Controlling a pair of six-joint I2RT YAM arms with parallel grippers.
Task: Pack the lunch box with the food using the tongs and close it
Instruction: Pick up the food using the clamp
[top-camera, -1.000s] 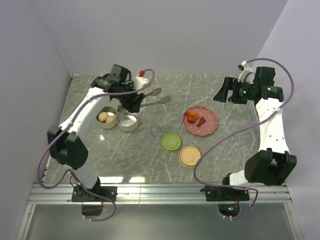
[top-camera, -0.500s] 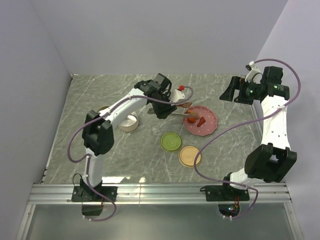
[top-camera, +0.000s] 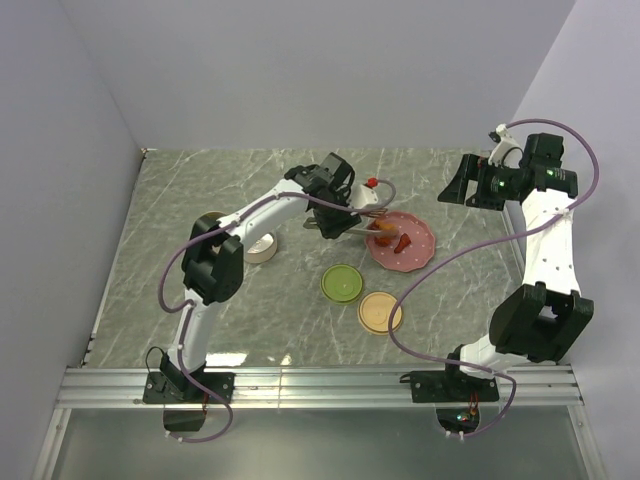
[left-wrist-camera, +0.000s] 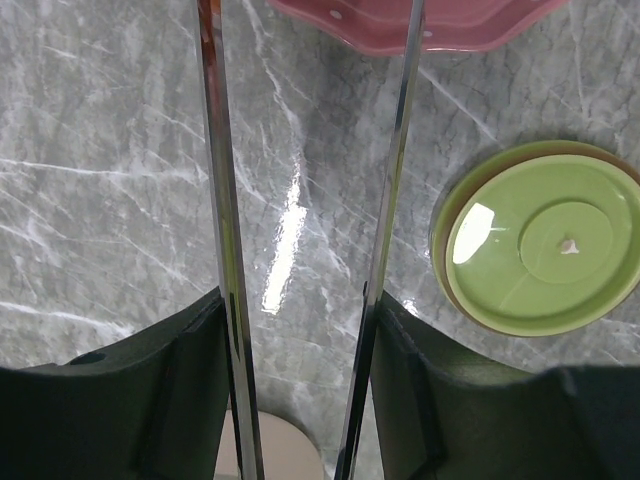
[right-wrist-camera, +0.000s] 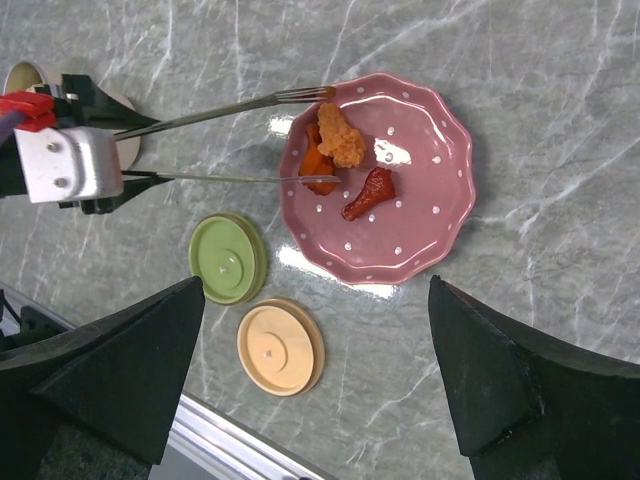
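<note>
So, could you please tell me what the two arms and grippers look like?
The left arm and right arm are white links with black joints, each trailed by a looping purple cable. The left gripper and right gripper have broad black fingers.

A glossy grey marbled table (top-camera: 280, 320) sits between plain pale walls (top-camera: 300, 70), metal rail (top-camera: 320, 385) nearest.

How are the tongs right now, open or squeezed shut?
The tongs are open: the two arms stand apart, tips on either side of the orange food on the plate.
</note>
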